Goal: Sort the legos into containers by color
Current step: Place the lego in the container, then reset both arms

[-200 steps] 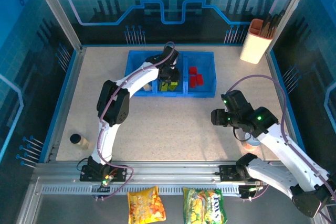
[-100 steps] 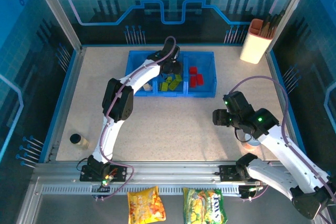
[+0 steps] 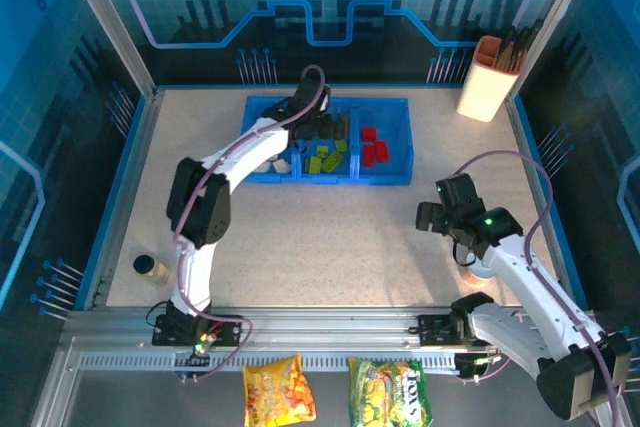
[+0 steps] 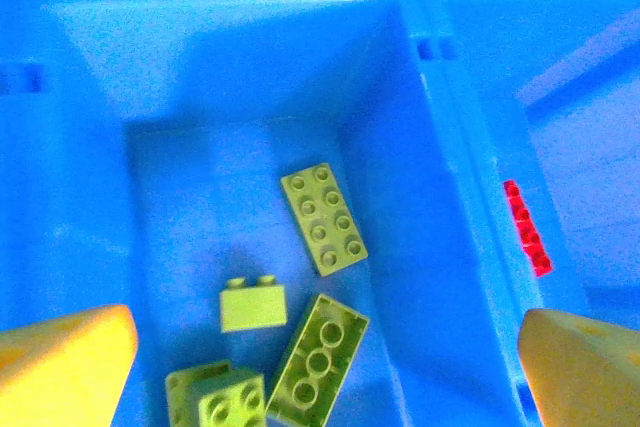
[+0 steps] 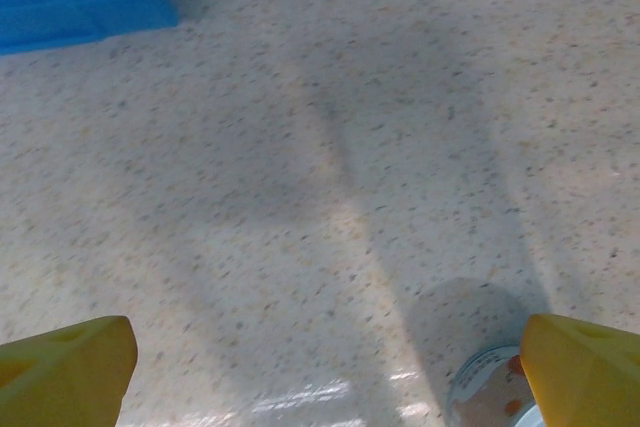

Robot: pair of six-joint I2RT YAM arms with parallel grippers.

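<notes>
Entry: release step, middle compartment

Your left claw [image 3: 325, 127] stands over the translucent blue three-compartment plastic tray [image 3: 380, 179]. Its fingers are spread as wide as they go, with nothing between them. A second ago this claw sat low in the middle compartment, part-closed. Since then it has opened and lifted back toward the tray's far wall. My reading is that a brick has just been let go there.

The left wrist view agrees. The left claw [image 4: 322, 367] shows a yellow fingertip [image 4: 65, 362] at each lower corner of the frame. Below them the small lime green plastic bricks [image 4: 323, 218] lie loose on the compartment floor, four or so in sight, none touched.

In the overhead view the red bricks [image 3: 372, 147] sit in the right compartment and a cream brick [image 3: 283, 164] in the left. As far as that view resolves, the colours are unmixed.

Your right claw [image 3: 428, 217] has also gone from part-closed to full spread in the same second and shifted a little to the right. It is empty and hangs over the bare speckled worktop [image 5: 300, 147]. A small round white-and-orange object [image 5: 490, 402] lies just beside its right fingertip and does not look like a brick.

Every brick I can find lies inside the tray, so I judge the sort at or near its end. Scan the worktop once more before you park the arms
</notes>
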